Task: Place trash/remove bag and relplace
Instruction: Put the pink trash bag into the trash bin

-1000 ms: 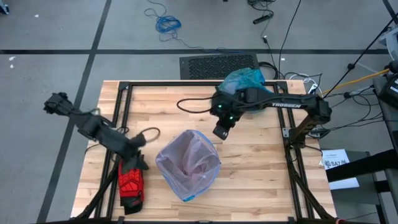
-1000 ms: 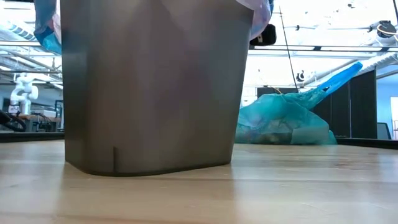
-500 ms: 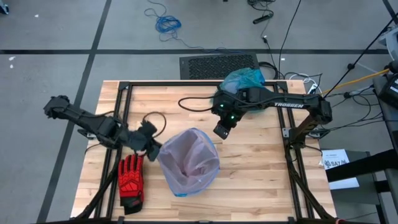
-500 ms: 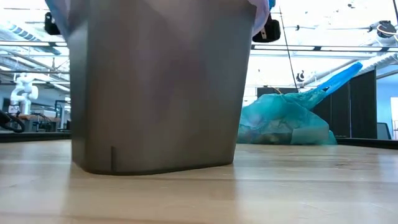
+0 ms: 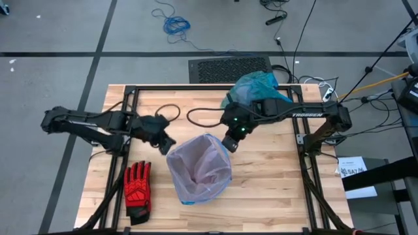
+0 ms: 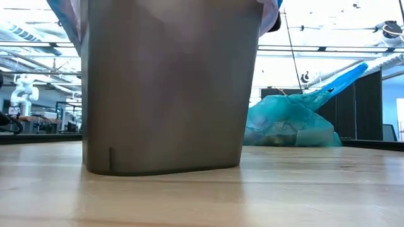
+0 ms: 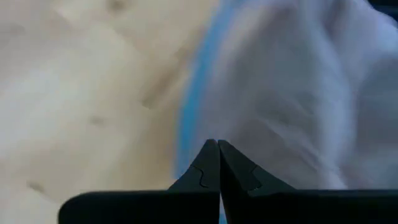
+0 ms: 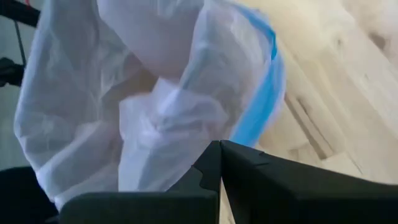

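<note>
- The left arm is reaching in from the left side of the bench, its left hand hovering just beside the left rim of the lilac bag.
- The 2 fingers of the left hand are pressed together with nothing between them, their tips pointing at the bag's blue rim.
- A red glove is lying flat on the bench near the front left, below the left arm and apart from the bin.
- The grey bin is standing upright in the middle of the bench, lined with the lilac bag, whose edge is folding over the bin's top.
- The right arm is stretching across from the right side, its right hand sitting at the upper right rim of the lilac bag.
- The right hand's fingers are closed together on nothing, right next to the bag's blue band; whether they are touching it cannot be told.
- The teal bag is resting at the far edge of the bench, behind the right arm and well apart from the bin.
- In the low view, the teal bag is sitting full and lumpy, its neck pulled up toward the right.
</note>
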Robot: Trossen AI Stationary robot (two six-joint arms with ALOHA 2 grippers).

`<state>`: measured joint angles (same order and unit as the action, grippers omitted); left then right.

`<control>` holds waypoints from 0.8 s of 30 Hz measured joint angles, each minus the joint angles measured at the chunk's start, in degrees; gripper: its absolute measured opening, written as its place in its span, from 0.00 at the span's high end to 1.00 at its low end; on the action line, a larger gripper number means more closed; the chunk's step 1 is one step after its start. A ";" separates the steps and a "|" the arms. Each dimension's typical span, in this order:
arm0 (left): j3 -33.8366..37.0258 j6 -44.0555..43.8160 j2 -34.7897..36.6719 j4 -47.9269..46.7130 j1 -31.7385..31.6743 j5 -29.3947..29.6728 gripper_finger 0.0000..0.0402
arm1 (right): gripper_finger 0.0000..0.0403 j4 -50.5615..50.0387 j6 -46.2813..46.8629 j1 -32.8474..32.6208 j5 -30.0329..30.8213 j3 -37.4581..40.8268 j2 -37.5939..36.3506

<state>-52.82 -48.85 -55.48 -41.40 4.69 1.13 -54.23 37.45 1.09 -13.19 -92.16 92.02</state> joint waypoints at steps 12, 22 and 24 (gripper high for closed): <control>-0.02 -23.38 1.13 1.36 26.78 4.22 1.00 | 1.00 7.48 -1.68 1.57 -4.65 0.11 4.31; -0.07 -37.60 1.19 4.32 40.68 18.57 1.00 | 1.00 9.54 -2.67 1.57 -10.06 0.09 4.64; -0.09 -37.10 0.21 4.05 41.20 20.67 1.00 | 1.00 11.20 -3.06 1.33 -11.35 0.07 4.92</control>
<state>-52.90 -85.95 -55.27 -37.34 45.90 21.80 -43.03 34.39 2.42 -24.54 -92.09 96.94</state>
